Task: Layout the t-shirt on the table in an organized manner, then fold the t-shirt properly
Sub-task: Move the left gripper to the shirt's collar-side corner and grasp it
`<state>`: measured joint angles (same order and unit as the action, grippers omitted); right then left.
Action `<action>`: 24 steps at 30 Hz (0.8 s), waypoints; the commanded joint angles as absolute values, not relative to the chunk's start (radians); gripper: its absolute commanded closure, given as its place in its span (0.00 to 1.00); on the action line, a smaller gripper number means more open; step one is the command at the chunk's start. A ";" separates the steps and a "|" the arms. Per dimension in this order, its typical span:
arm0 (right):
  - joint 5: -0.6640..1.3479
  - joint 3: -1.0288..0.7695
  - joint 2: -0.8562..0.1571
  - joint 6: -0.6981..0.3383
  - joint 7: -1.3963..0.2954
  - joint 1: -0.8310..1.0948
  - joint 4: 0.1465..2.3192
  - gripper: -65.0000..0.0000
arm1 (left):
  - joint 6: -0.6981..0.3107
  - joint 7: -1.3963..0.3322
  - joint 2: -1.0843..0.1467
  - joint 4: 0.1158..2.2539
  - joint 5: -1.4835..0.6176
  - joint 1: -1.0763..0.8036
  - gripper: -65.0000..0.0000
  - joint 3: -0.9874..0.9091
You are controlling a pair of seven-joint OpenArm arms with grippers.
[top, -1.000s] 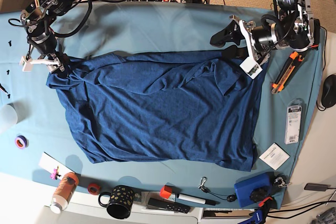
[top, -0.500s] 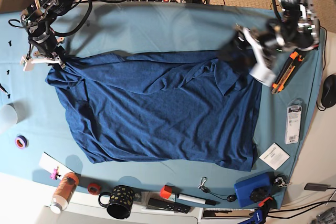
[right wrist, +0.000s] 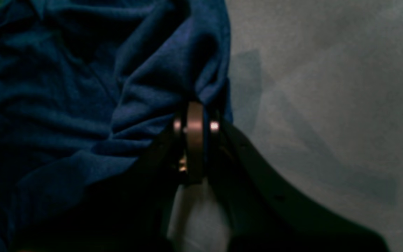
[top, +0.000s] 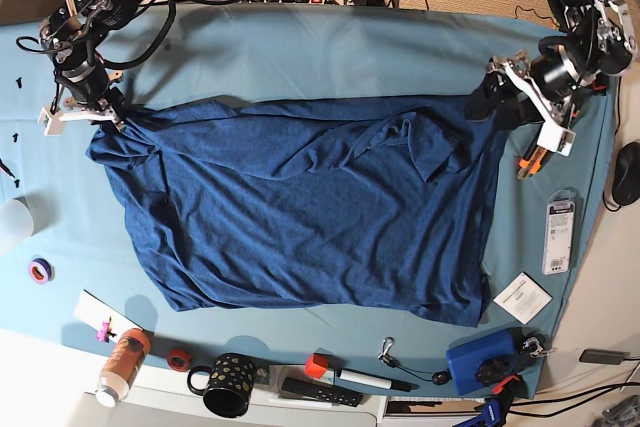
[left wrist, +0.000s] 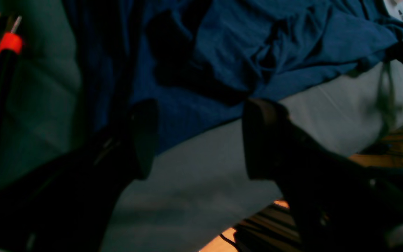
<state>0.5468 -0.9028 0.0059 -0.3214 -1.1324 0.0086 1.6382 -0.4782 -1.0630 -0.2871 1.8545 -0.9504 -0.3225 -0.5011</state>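
Teal cloth covers the table (top: 300, 47), and the t-shirt (top: 300, 207) lies spread across its middle, rumpled along the far edge. At the shirt's far corner on the base view's left, the right gripper (right wrist: 194, 115) is clamped tight on a bunched fold of navy fabric. At the shirt's opposite far corner, the left gripper (left wrist: 198, 136) hangs above the fabric, jaws wide apart, holding nothing.
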 commanded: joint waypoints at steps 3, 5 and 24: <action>0.560 -0.902 -0.006 -0.328 -1.116 0.000 1.654 1.00 | -0.451 -1.027 -0.294 1.804 -0.949 -0.317 0.40 -0.522; 0.561 -0.902 -0.006 -0.327 -1.115 0.000 1.654 1.00 | -0.452 -1.023 -0.293 1.750 -0.951 -0.313 0.40 -0.522; 0.594 -0.902 -0.017 -0.328 -1.126 0.000 1.654 1.00 | -0.475 -1.032 -0.295 1.589 -0.960 -0.263 0.41 -0.593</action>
<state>0.5758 -0.9028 -0.0017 -0.3210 -1.1404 0.0086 1.6382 -0.4824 -1.0271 -0.2779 1.5826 -0.9752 -0.2649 -0.5873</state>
